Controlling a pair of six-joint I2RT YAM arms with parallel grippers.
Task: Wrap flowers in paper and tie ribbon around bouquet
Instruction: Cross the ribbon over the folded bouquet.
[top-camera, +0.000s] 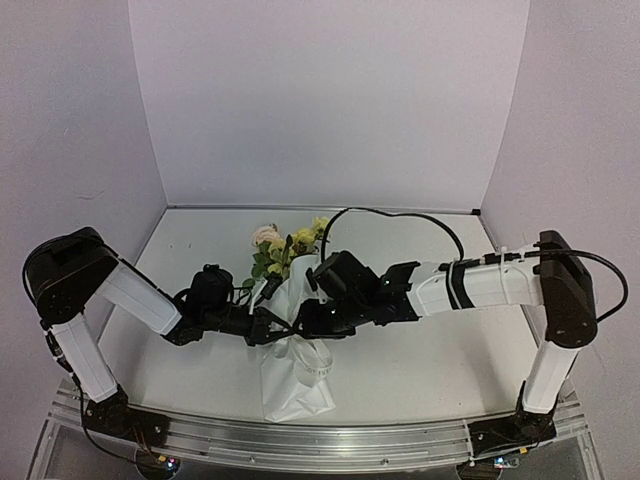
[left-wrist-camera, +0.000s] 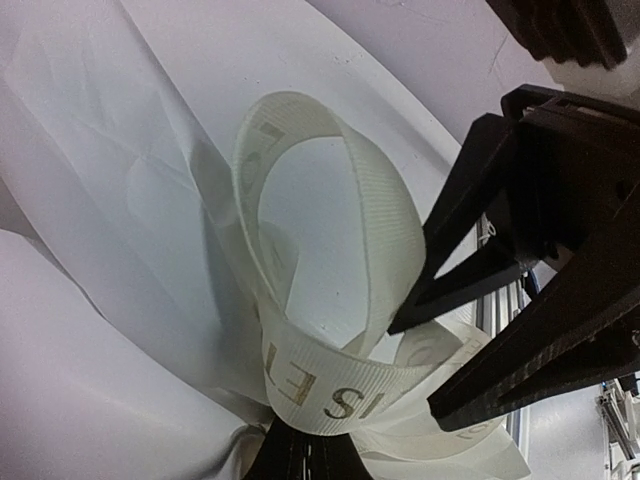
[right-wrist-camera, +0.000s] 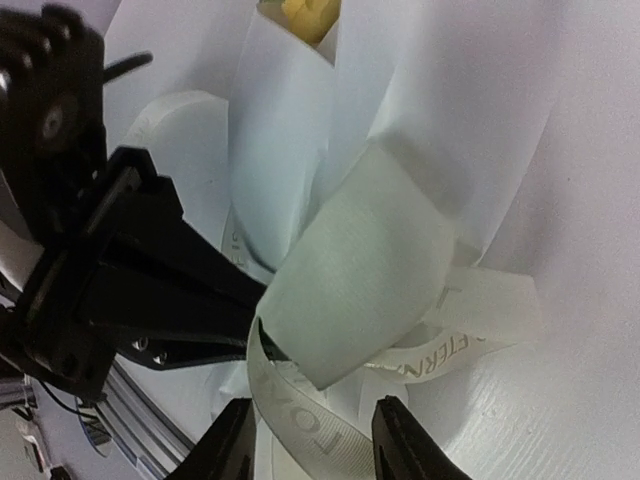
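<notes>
Left end effector (left-wrist-camera: 305, 445): clamped tight on the ribbon (left-wrist-camera: 330, 392), right at the bouquet's waist. Reason: it pins the base of the loop so the band can't slacken or slide off the paper (left-wrist-camera: 120, 210) while the other side works. The loop stands up above the pinch, open, with a twist in it.

Right end effector (right-wrist-camera: 315, 412): fingers partway apart, straddling a loose ribbon tail. Nothing is pinched as far as I can see. It sits nose to nose with the left, very close. My read: it's lined up to take that tail and lead it round or through the loop. That makes this the tying step, with the wrap done.

Bouquet (top-camera: 293, 375) lies mid-desk between my arms, cone end toward my bases, flowers (top-camera: 285, 248) poking out the far end. The paper is closed round the stems.

Around: desk (top-camera: 430, 350) on either side. The right arm's cable (top-camera: 400, 214) arcs over the far side, away from the work. A metal rail (top-camera: 330, 440) runs along the near edge, near the cone's end.

In the way: mostly me. Both heads crowd the same spot, and the loop hides where the tail runs under it. Soft paper folds bulge beside the tail, so it's easy to nip paper along with ribbon. Can't tell whether a knot sits under the loop.
</notes>
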